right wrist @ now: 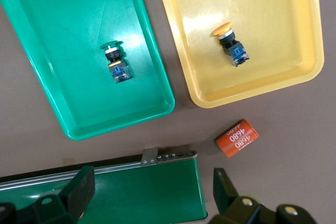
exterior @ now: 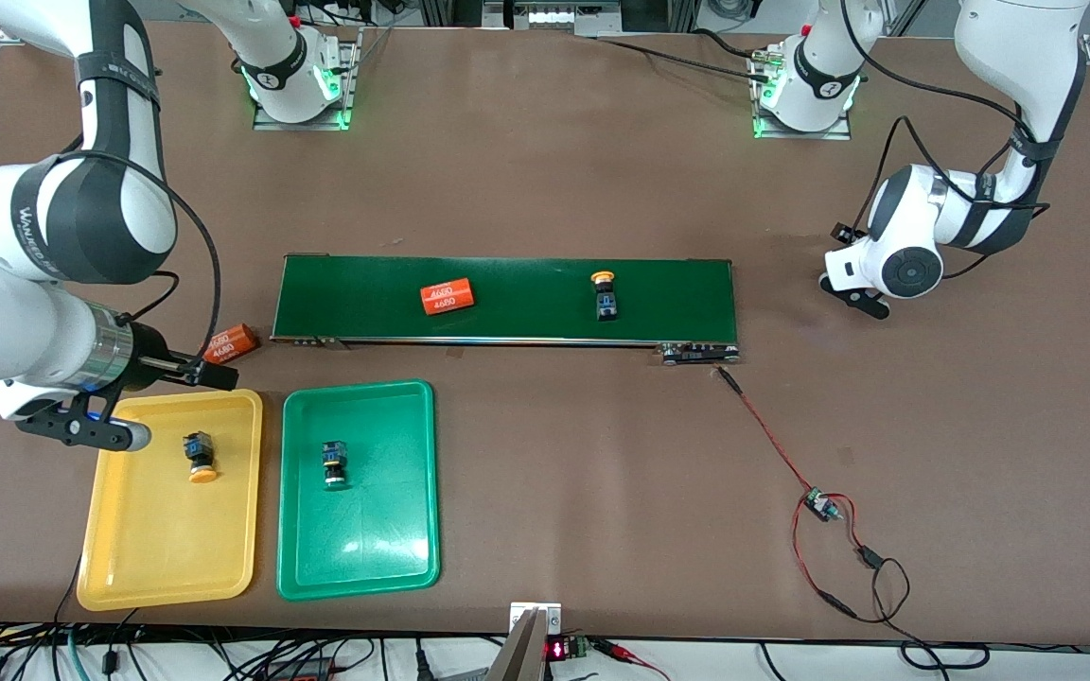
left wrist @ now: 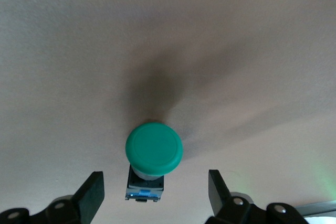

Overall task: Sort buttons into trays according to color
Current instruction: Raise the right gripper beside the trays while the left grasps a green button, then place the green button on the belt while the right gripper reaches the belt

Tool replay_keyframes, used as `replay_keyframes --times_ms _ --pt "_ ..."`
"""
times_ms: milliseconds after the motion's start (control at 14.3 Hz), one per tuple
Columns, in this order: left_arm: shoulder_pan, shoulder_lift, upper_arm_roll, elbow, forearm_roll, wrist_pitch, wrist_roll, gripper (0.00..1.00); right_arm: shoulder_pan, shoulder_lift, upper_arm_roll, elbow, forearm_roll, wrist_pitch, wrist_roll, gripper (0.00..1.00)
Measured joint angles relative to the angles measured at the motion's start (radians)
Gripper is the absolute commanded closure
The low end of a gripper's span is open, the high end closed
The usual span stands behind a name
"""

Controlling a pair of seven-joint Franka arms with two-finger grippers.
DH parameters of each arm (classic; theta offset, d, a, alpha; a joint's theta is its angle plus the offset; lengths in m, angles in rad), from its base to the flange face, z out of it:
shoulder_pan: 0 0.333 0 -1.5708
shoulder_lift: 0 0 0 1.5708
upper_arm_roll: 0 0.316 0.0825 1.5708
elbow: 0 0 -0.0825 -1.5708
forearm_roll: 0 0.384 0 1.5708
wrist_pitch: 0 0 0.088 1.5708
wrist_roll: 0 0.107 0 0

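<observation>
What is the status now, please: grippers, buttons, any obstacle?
Left gripper open around green button on table. Right gripper open over belt end. Yellow button waits on belt. Each tray holds one matching button. No obstacle.

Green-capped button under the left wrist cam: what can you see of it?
The green-capped push-button switch has a round, smooth mushroom cap, a pale collar below it, and a dark body with a blue end. It lies on the bare brown tabletop, between the open fingers of the left gripper; nothing visibly touches it.
</observation>
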Motion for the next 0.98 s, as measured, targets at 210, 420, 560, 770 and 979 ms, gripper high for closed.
replay_keyframes --times_ms 210,420,560,770,979 --pt "0.001 0.001 0.0 -0.008 0.001 0.003 0.009 0.62 -0.004 -0.01 -0.017 0.0 -0.005 0.0 0.0 0.0" --pt "0.001 0.002 0.0 -0.011 0.002 0.004 0.011 0.67 -0.008 -0.013 -0.027 0.0 -0.005 -0.001 0.0 0.0" --pt "0.001 0.002 0.0 -0.012 0.002 0.005 0.012 0.71 -0.003 -0.013 -0.025 -0.002 -0.005 -0.001 0.0 0.0" --pt "0.001 0.0 0.0 -0.009 0.002 0.002 0.012 0.71 0.011 -0.013 -0.018 -0.012 -0.005 -0.002 0.0 0.0" --pt "0.0 -0.015 -0.007 0.066 0.002 -0.079 0.012 0.71 0.029 -0.013 -0.016 -0.017 -0.005 -0.005 0.0 0.0"
